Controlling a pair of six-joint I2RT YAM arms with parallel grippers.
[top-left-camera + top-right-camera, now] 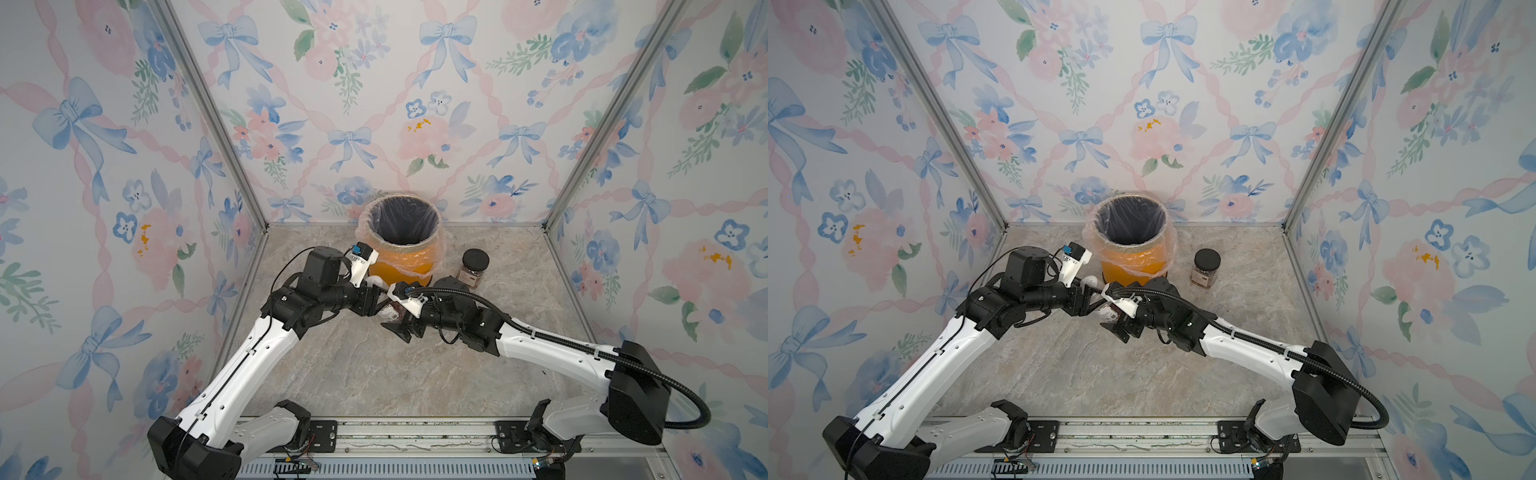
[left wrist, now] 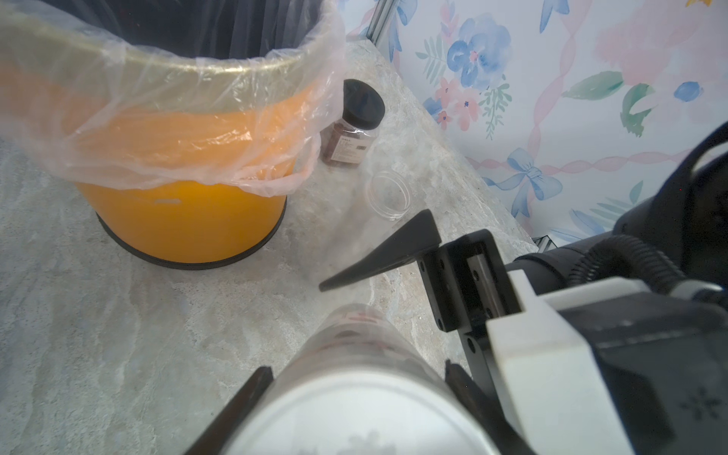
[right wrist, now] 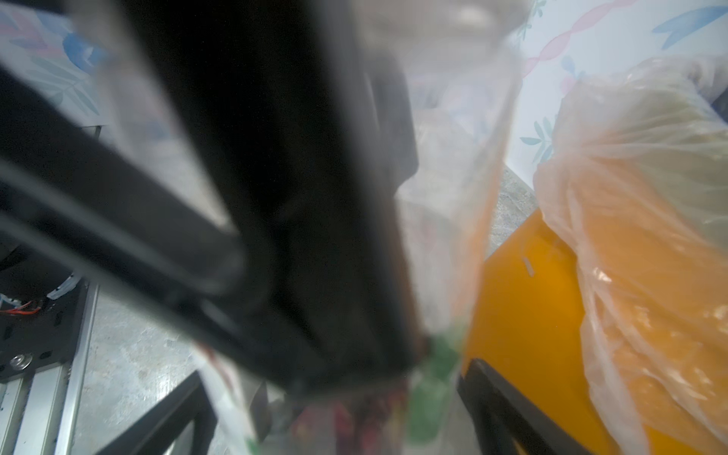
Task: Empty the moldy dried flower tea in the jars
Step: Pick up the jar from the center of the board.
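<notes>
A round clear jar with a white lid [image 2: 354, 394] is held off the table, and my left gripper [image 2: 354, 374] is shut on its sides near the lid. In both top views this jar [image 1: 391, 311] [image 1: 1109, 312] hangs between the two grippers, with reddish-brown dried flower tea showing inside. My right gripper [image 1: 401, 325] [image 3: 335, 409] stands open with its fingers on either side of the jar's other end. A squarish labelled jar with a black lid [image 1: 473, 268] [image 2: 354, 126] stands upright right of the bin, with brown tea inside. The right wrist view is blurred.
An orange bin [image 1: 415, 266] [image 1: 1133, 266] with a clear plastic liner stands open at the back, just beyond the grippers. A clear empty round container [image 2: 388, 195] lies on the marble table [image 1: 374, 374] between the black-lid jar and my right arm. Flowered walls close three sides.
</notes>
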